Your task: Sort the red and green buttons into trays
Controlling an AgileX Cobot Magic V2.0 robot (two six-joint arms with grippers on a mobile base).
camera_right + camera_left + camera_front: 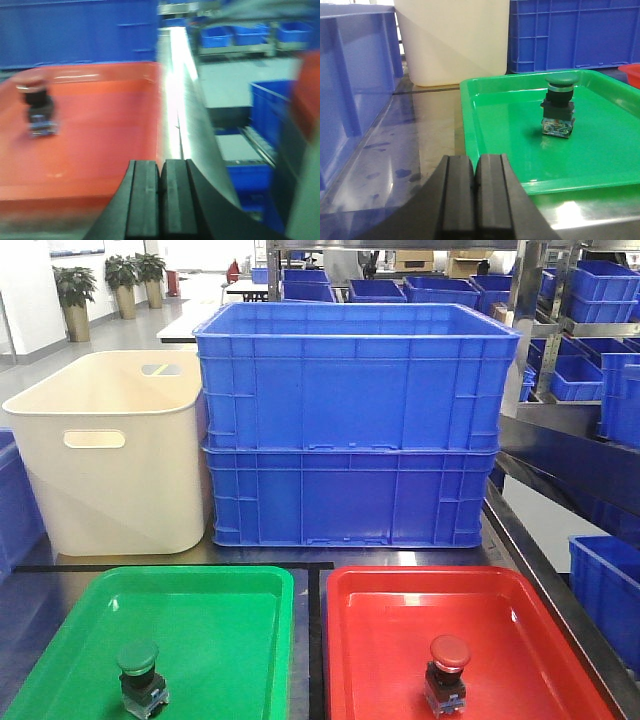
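Observation:
A green button (pixel 138 672) stands upright in the green tray (pixel 220 625) at the front left; it also shows in the left wrist view (pixel 559 105) inside that tray (pixel 600 160). A red button (pixel 447 672) stands upright in the red tray (pixel 520 625) at the front right; the blurred right wrist view shows it (pixel 38 107) at the tray's (pixel 100 140) left. My left gripper (pixel 475 172) is shut and empty, just outside the green tray's near left corner. My right gripper (pixel 160 172) is shut and empty at the red tray's near right edge. Neither gripper shows in the front view.
Two stacked blue crates (pixel 350 430) stand behind the trays, with a cream bin (pixel 115 455) to their left. Another blue crate (pixel 350 85) stands at the far left. The table edge (pixel 192 125) runs along the right, with blue bins (pixel 605 595) on the floor and shelves beyond.

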